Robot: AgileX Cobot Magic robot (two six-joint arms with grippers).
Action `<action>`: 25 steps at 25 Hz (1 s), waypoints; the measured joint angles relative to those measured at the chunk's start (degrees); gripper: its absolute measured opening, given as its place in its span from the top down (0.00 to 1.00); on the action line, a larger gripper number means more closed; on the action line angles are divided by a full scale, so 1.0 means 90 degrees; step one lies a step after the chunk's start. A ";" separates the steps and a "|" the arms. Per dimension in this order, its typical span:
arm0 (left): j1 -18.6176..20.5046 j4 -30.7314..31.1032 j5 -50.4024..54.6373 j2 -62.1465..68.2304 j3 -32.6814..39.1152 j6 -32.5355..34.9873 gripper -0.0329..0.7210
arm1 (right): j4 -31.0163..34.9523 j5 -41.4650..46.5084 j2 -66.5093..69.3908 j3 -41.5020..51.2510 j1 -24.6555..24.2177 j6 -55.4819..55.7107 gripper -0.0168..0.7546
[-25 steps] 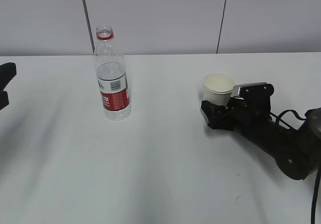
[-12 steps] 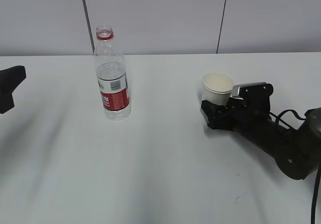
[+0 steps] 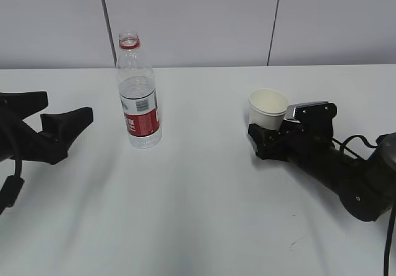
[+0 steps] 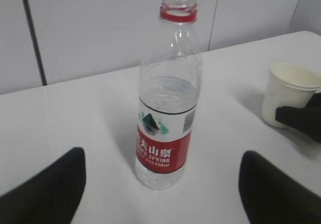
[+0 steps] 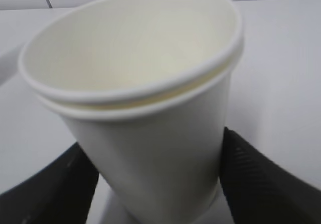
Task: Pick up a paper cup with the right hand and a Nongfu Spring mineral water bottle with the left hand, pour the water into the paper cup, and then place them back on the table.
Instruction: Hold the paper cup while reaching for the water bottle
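the nongfu spring mineral water bottle (image 3: 138, 96) is standing upright and uncapped on the table (image 3: 198, 189), part full of water (image 4: 168, 91), and we are taking it as our landmark. to its right, well apart, the paper cup (image 3: 268, 109) is sitting between the fingers of the right hand (image 3: 267, 141); in the right wrist view both pads are pressing the cup's wall (image 5: 155, 148), so we are reading that claw as closed on the cup, which is leaning a little. to the bottle's left, the left hand (image 3: 62, 124) is hanging with its fingers spread wide and nothing between them.

we are judging two risks: a finger clipping the open bottle on approach and tipping it, spilling water; and the thin cup buckling or slipping under squeeze, since it is already tilting.

we are not able to tell whether the cup's base is touching the table. the left arm is cut off at the frame edge, and the right fingertips are partly hidden behind the cup.
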 joint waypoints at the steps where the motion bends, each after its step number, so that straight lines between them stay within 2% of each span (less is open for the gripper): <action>1: -0.0008 -0.0062 -0.0265 0.0224 0.0000 0.0000 0.20 | -0.0015 0.0000 0.0000 0.0000 0.0000 0.0000 0.28; 7: -0.0008 -0.0239 -0.1686 0.1618 -0.0116 0.0412 0.20 | -0.0104 -0.0015 0.0000 0.0000 0.0000 0.0000 0.28; 10: -0.0008 -0.0289 -0.1998 0.2183 -0.0342 0.0585 0.20 | -0.0119 -0.0015 0.0000 0.0000 0.0000 0.0000 0.28; 17: -0.0029 -0.0296 -0.2118 0.3098 -0.1079 0.0672 0.20 | -0.0133 -0.0015 0.0000 0.0000 0.0000 0.0000 0.28; 25: -0.0319 -0.0290 -0.2139 0.3973 -0.2009 0.0677 0.20 | -0.0133 -0.0015 0.0000 0.0000 0.0000 0.0000 0.28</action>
